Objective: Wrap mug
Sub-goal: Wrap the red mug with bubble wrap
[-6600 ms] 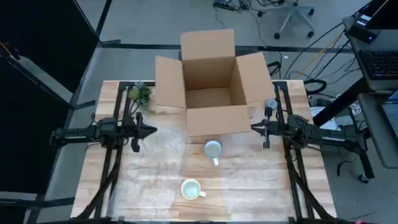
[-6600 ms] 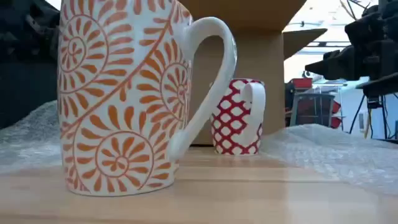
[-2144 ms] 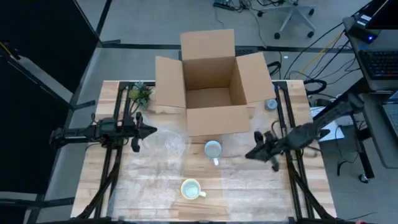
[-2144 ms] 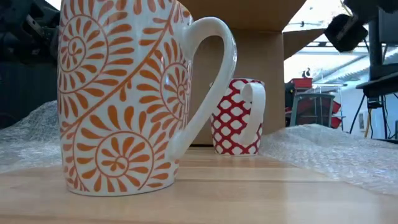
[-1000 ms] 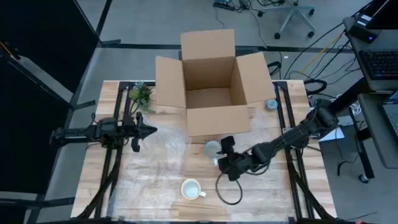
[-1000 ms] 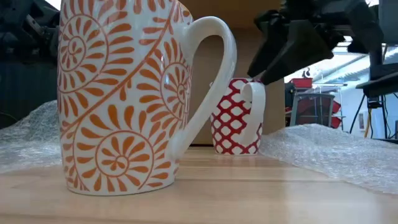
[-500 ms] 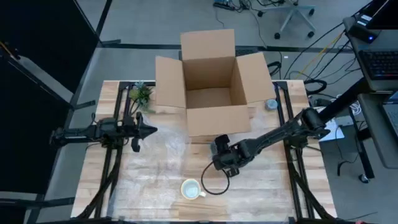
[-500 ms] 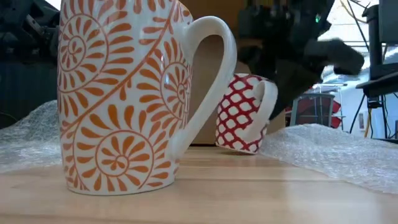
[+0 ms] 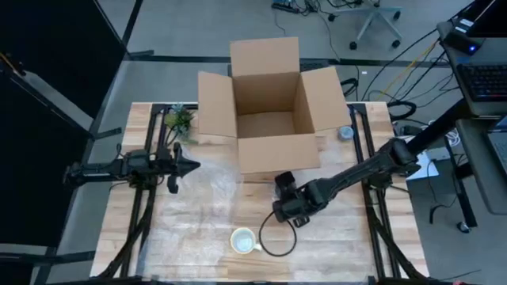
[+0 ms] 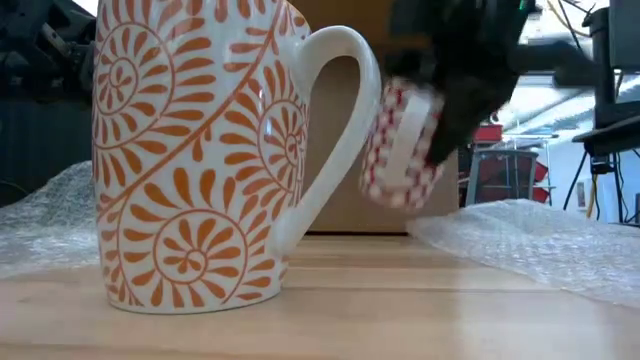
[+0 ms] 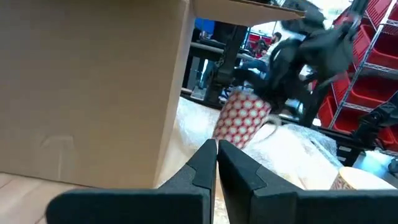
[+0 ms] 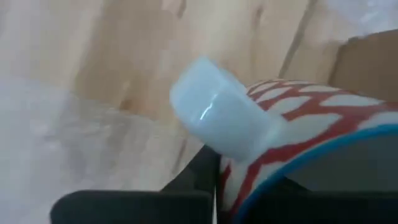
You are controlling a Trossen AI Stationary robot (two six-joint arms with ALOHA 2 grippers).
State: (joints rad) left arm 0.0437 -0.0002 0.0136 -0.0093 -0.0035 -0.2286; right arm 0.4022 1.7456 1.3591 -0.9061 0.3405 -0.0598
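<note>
We count two mugs. The first, a white ceramic mug with a red lattice pattern (image 10: 402,145), hangs tilted and clear of the pale wooden bench (image 9: 341,245), just in front of the open brown cardboard box (image 9: 268,111). The right end effector (image 9: 285,207) is clamped on it: in the right wrist view the dark fingers (image 12: 199,174) close on the mug's wall beside its white handle, with the blue inner rim showing next to them. From above the right arm reaches in across the bench to a spot just before the box's front wall, and it covers the mug there. The left wrist view shows the same lattice mug (image 11: 244,118) lifted and leaning under the dark bulk of the other arm.

The second, a tall white ceramic mug with orange spiral leaf patterns (image 10: 200,150), stands upright on the bench nearer the front edge, well apart from the lifted one; from above it shows as a pale ring (image 9: 243,240).

We see two sheets of clear bubble wrap: one (image 9: 202,186) on the left half of the bench, one (image 10: 530,240) on the right.

The left end effector (image 9: 188,166) waits at the bench's left side, its fingers pressed together
</note>
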